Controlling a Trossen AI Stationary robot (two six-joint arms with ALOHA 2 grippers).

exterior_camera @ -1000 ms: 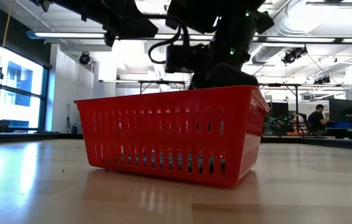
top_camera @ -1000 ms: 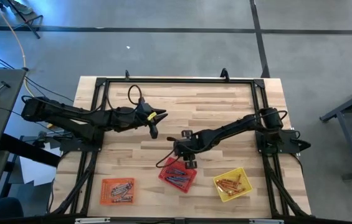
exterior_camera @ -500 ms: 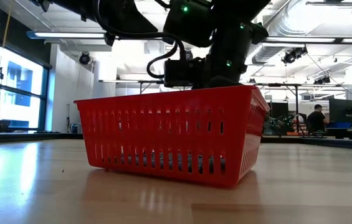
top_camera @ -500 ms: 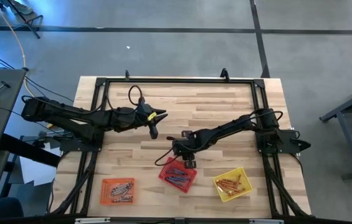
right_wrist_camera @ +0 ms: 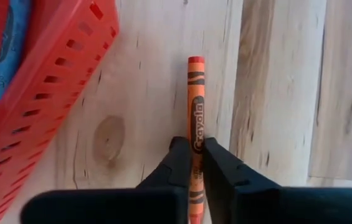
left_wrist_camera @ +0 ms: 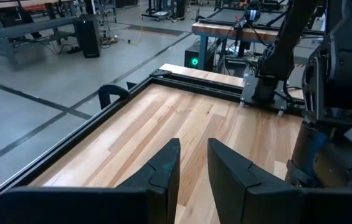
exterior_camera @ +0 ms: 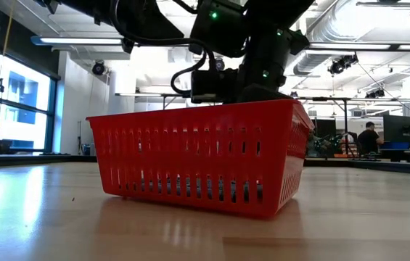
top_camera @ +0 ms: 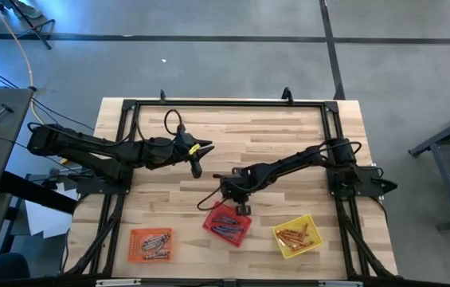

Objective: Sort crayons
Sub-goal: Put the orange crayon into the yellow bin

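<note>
An orange crayon lies on the wood just beyond the far edge of the red basket, and my right gripper is shut on it. In the high view that gripper stands over the basket's far rim. Bluish crayons lie in the red basket, grey ones in the orange basket and orange ones in the yellow basket. My left gripper hangs over the middle of the table, its fingers a narrow gap apart with nothing between them. My right gripper pinches the orange crayon between its two fingers at about mid-length. The fingers come from above, pointing down, and stand across the crayon. The crayon looks level and flat against the table; whether it is lifted clear I cannot tell.
The three baskets stand in a row along the table's near edge, the red one filling the low view. A black frame rims the table. Bare wood lies between the arms and toward the far edge.
My right gripper has edged a little toward the table's left edge, staying low by the red basket's far rim. The left arm has kept still.
</note>
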